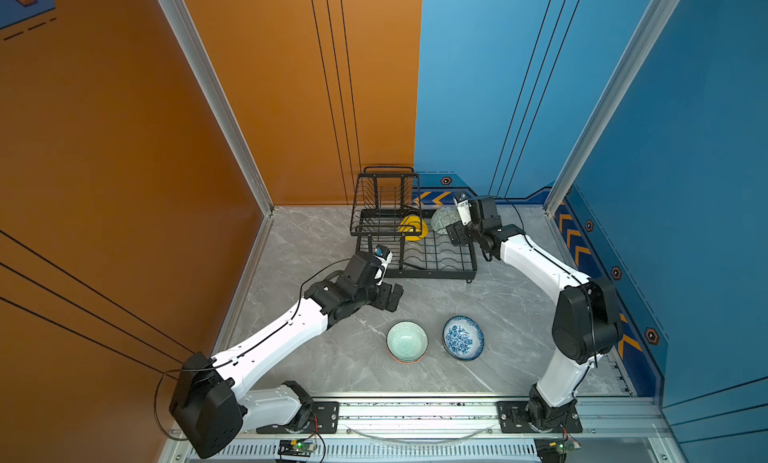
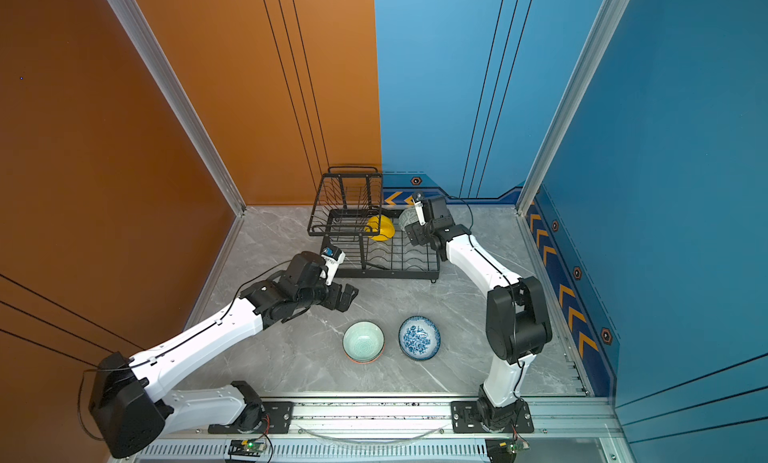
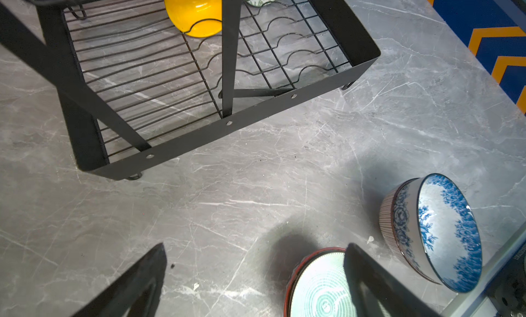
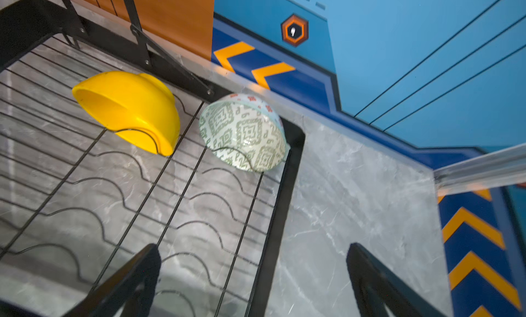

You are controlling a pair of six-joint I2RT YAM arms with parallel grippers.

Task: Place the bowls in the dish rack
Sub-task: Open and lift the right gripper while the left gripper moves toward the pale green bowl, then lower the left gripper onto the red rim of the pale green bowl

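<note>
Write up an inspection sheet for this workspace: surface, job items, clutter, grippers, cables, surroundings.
Surface: grey marbled table, a few white specks.
Job's things: dish rack at the back; yellow bowl and grey-green patterned bowl stand on edge in its lower tray; mint bowl nested in a red-rimmed bowl, blue floral bowl nested in a striped bowl, both on the table.
Clutter: nothing seen.
Grippers: left gripper open, empty, near the mint bowl; right gripper open, empty, at the rack's edge.
Cables: black cable loops out at front left.
Surroundings: orange wall, blue wall, aluminium frame.
</note>
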